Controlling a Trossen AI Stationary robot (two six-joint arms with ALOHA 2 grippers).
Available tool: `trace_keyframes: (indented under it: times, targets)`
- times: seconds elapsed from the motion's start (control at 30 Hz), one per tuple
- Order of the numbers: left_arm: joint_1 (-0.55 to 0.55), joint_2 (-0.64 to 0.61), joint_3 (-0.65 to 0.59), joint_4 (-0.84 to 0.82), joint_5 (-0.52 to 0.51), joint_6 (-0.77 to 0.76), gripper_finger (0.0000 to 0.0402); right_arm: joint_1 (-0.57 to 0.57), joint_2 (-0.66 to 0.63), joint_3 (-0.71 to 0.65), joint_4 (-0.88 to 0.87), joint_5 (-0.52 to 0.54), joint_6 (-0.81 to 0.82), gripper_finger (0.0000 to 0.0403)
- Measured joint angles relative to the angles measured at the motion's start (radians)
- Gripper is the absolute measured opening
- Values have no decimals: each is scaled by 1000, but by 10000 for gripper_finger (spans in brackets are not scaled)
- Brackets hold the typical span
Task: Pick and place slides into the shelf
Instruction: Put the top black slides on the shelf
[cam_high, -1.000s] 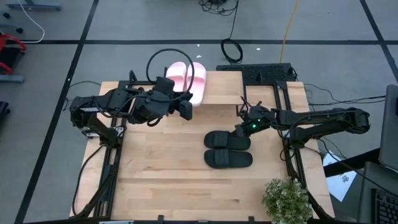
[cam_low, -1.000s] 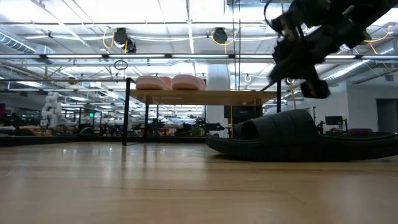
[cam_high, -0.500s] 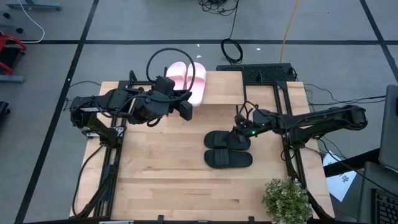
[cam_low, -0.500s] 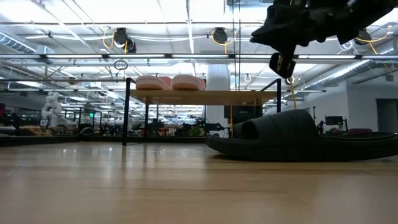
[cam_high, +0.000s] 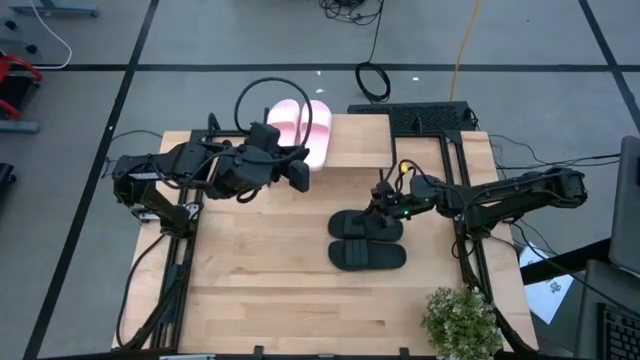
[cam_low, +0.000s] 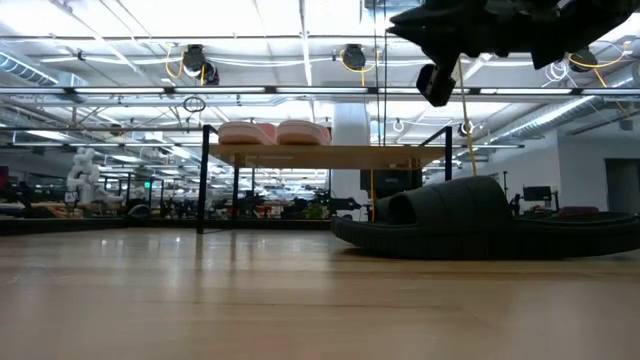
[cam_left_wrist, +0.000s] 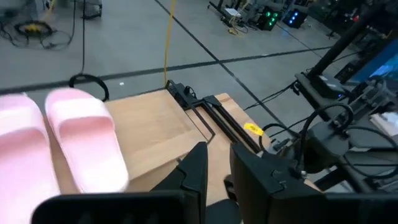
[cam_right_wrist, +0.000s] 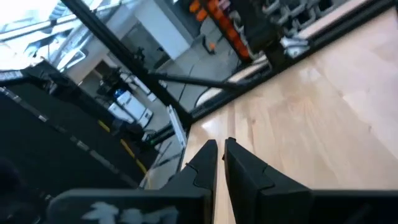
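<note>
Quickly, your left gripper (cam_high: 300, 176) waits raised near the shelf (cam_high: 350, 145), fingers nearly closed, empty. On the shelf's left end sit both pale pink slides (cam_high: 303, 128), side by side. Both black slides (cam_high: 365, 240) lie on the table (cam_high: 250, 290), in front of the shelf. Your right gripper (cam_high: 383, 203) hovers over the far black slide's end; its fingers look almost together with nothing between, though contact's hard to judge.

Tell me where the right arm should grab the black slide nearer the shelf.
Probably the wide strap of the far black slide, from above: the strap arches over the sole, leaving a gap for one finger. The right gripper hangs above its end, jaws nearly closed, so it would need to open first.
</note>
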Motion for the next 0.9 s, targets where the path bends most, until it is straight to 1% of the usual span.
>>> trace_keyframes:
  times: [0.13, 0.23, 0.43, 0.5, 0.7, 0.9]
  targets:
    - [0, 0, 0, 0, 57, -34, 63, 0, 0, 0, 47, 37, -13, 22]
    - [0, 0, 0, 0, 94, -46, 63, 0, 0, 0, 94, 42, -37, 22]
    - [0, 0, 0, -3, 97, -38, 63, 1, 0, 0, 95, 33, -43, 22]
    - [0, 0, 0, -3, 96, -38, 63, 6, 0, 0, 62, 14, -39, 22]
    - [0, 0, 0, -2, 94, -72, 63, 26, 0, 0, -110, 10, 19, 22]
    - [-2, 0, 0, -2, 98, -97, 63, 26, 0, 0, -308, 14, 165, 22]
